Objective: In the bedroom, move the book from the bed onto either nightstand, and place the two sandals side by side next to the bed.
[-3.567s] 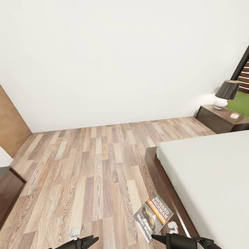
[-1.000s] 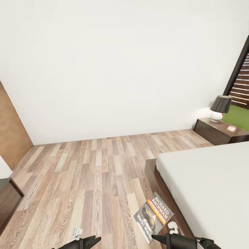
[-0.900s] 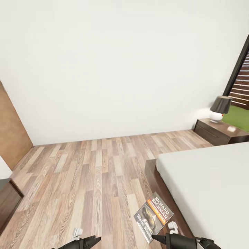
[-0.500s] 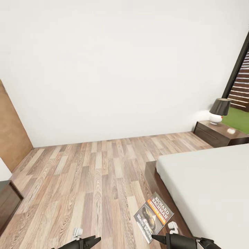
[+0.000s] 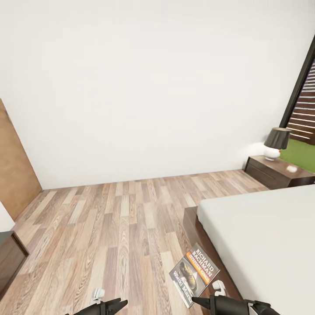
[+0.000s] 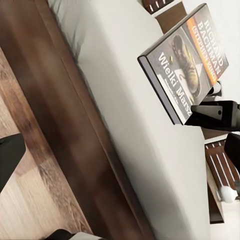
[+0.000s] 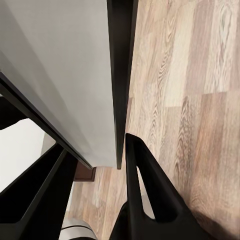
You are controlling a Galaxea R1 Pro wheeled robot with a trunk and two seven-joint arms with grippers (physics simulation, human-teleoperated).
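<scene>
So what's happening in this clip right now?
The robot is in the bedroom, carrying the book pinched in its right gripper above the floor beside the bed. The left gripper hangs open with nothing in it. A nightstand with a lamp stands ahead by the far wall, so the book is not yet put down.

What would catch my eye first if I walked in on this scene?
Probably the dark paperback book with the orange band, held up in the air by the right gripper, whose black fingers pinch its edge beside the large grey-mattressed bed. Beyond the bed, a white lamp with a dark shade stands on a dark brown wooden nightstand against the white wall.
</scene>
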